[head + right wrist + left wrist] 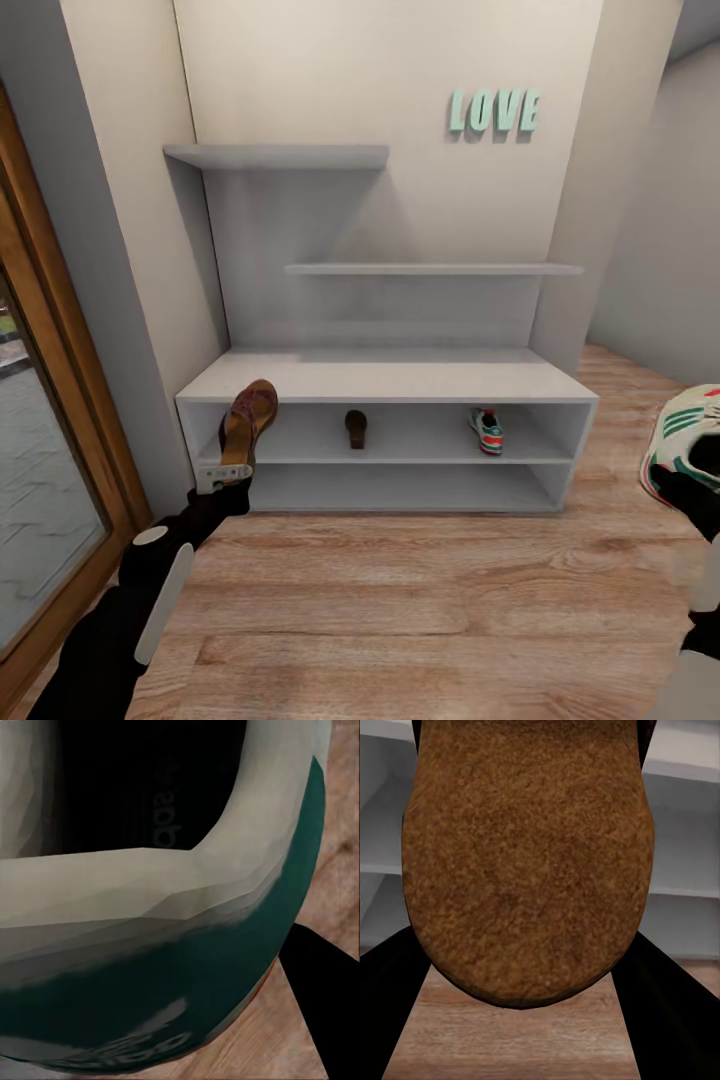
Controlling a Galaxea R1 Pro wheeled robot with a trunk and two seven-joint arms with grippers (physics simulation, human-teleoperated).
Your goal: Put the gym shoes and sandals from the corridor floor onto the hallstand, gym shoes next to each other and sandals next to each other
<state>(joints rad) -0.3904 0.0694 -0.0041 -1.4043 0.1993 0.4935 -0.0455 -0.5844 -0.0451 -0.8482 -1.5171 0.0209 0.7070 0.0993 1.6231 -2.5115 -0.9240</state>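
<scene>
A dark brown leather sandal (247, 423) is held upright in the left gripper (226, 474), its jaws clenched on it, at the low white hallstand (400, 378)'s left end. A white green-striped gym shoe (683, 444) is grasped by the right gripper's jaws above the wood-grain plank floor (430, 610). A second brown sandal (356, 428) and second gym shoe (488, 430) are seen on the upper tier.

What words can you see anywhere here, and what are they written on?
"LOVE": pale green letters fixed on the wall above the hallstand.
Print inside the gym shoe held in the right claw: "adidas", turned sideways.
Print on that shoe's green sole edge: too blurred to read.
No writing on either sandal.
</scene>
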